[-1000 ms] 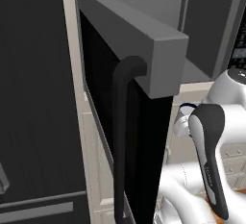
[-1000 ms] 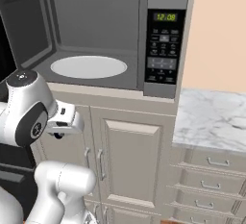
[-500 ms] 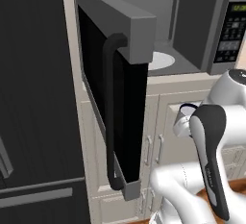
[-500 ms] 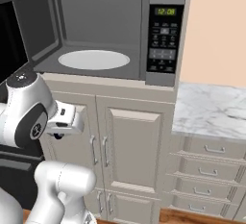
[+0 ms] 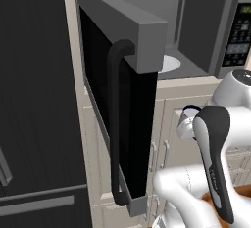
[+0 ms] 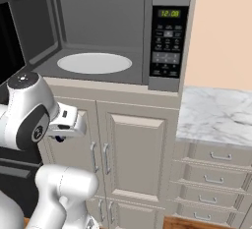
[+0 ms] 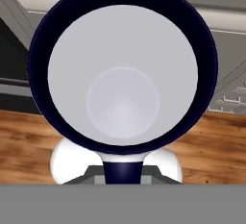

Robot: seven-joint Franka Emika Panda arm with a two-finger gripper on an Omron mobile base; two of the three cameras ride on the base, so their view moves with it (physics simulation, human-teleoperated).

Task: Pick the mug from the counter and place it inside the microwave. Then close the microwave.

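Since a second ago the base has drawn back from the microwave [image 6: 103,41]: both base views now take in more of it, while nothing in the kitchen itself has shifted and the arm holds the same pose.

Mug [image 7: 122,74]: held by the gripper [image 5: 188,119], low in front of the beige cupboard doors [image 6: 133,159] beneath the microwave, well below its open cavity. Seen from the hand, mouth-on: thick dark blue rim, pale grey inside, round flat bottom; dark blue handle at the lower edge, pointing toward the camera. Its outer wall cannot be seen from this angle. In the left base view only a dark rim arc and a scrap of grey side peep out beside the white wrist.

Gripper: pressed together on the mug. Fingertips pinching the mug's handle from either side at the lower edge of the hand view; in the right base view the hand block covers them.

Microwave: door [image 5: 122,104] swung wide toward the left, black glass, curved black bar handle [image 5: 115,124]. Cavity dark grey with white round turntable [image 6: 94,63] on its floor. Button panel with green clock [image 6: 168,13] at the right edge.

Counter [image 6: 221,117]: white marble with grey veins, right of the microwave, cut off by the picture's right edge; drawers with metal handles below.

Black fridge [image 5: 34,100]: left of the door, cropped.

Wooden floor [image 7: 29,136]: visible behind the mug.
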